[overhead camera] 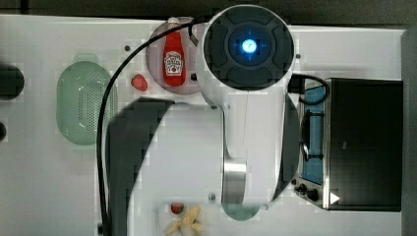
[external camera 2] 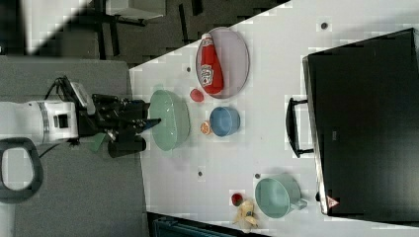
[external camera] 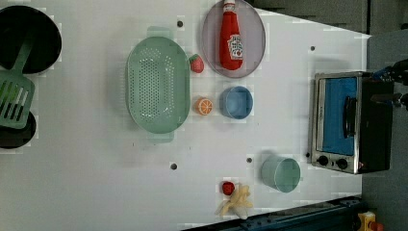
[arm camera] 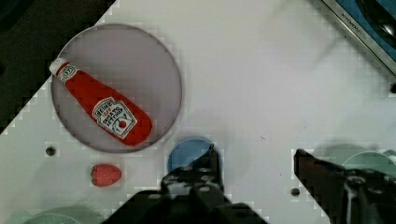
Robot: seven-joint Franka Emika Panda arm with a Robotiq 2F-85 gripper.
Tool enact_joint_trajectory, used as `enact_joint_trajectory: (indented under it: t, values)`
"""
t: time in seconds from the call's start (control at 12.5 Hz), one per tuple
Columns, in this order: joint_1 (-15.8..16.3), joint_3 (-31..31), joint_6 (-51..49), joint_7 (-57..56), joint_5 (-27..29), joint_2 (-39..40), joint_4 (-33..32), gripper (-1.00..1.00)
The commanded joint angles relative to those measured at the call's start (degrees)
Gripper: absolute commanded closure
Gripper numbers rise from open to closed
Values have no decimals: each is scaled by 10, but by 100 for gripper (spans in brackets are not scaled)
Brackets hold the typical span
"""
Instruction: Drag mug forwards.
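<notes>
Gripper (arm camera: 254, 161) open wide, empty — teal mug (arm camera: 369, 161) lies at 3 o'clock in wrist view, beyond one finger, untouched.

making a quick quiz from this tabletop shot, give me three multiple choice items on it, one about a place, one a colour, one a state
1. What does the ketchup bottle lie on?
A. the grey round plate
B. the green colander
C. the toaster oven

2. What colour is the handleless cup next to the orange slice?
A. red
B. blue
C. yellow

3. How does the tool stand in the wrist view?
A. shut on the mug
B. shut on the strawberry
C. open, holding nothing

Answers:
1. A, the bottle rests flat inside the plate's rim in the left view.
2. B, the cup is plainly blue in the left view.
3. C, bare table shows between the two fingers, and the mug sits untouched near the toaster oven.
</notes>
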Motion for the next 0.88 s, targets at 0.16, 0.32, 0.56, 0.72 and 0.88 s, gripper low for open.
enact_joint_trajectory:
  t: [0.16,0.32,0.56,0.72,0.88]
  values:
    - [-4,-16,-96,6,-4,-257,-152,-82]
    - [-6,-21,-93,6,-4,-253,-168,-100]
    - [-11,-36,-68,8,-4,-234,-212,-100]
    - [-16,-50,-30,8,-4,-214,-245,-100]
    - [-22,-65,38,14,-4,-187,-281,-100]
